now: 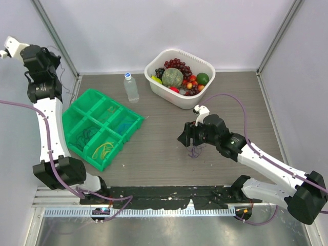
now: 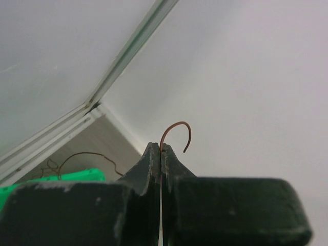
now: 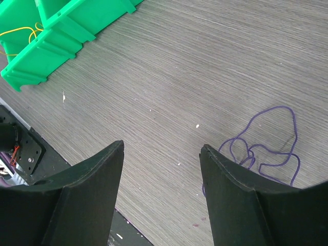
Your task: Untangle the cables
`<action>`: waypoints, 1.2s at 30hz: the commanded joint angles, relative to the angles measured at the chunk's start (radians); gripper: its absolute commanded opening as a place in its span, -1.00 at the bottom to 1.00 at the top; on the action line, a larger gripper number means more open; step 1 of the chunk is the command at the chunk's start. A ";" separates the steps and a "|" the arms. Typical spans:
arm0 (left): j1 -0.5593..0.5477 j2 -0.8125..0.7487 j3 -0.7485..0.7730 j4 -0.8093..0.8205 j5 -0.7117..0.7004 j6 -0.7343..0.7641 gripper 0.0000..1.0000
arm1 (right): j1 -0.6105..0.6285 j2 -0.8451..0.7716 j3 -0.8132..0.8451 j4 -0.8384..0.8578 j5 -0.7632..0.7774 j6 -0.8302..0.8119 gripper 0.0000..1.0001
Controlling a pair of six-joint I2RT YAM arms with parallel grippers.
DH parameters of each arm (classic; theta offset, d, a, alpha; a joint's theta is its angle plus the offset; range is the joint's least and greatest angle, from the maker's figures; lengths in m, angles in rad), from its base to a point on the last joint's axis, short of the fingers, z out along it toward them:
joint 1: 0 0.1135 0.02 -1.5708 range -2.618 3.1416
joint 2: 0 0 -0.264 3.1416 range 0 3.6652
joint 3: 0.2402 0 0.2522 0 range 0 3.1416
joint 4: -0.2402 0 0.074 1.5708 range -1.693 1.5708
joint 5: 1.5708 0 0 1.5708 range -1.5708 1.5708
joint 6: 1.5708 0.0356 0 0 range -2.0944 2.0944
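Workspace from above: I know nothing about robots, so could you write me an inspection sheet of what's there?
Surface: grey wood-grain table, a few pale specks.
Job's things: purple cable looped on the table; brown cable pinched up high; yellow cable in the green bin.
Clutter: water bottle; white basket of fruit.
Grippers: left fingers shut on the brown cable; right fingers open, above the table beside the purple cable.
Cables: mauve hoses run along both arms.
Surroundings: pale walls with metal frame posts.
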 commanded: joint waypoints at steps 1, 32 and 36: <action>0.002 0.018 0.162 0.055 0.063 -0.012 -1.00 | -0.012 -0.004 0.006 0.049 -0.033 0.002 0.32; 0.001 -0.028 -0.186 0.062 0.060 -0.063 -1.00 | -0.075 -0.016 -0.020 0.050 -0.068 0.017 0.31; 0.001 -0.040 -0.272 0.059 0.005 -0.057 -1.00 | -0.078 -0.020 -0.012 0.043 -0.070 0.020 0.31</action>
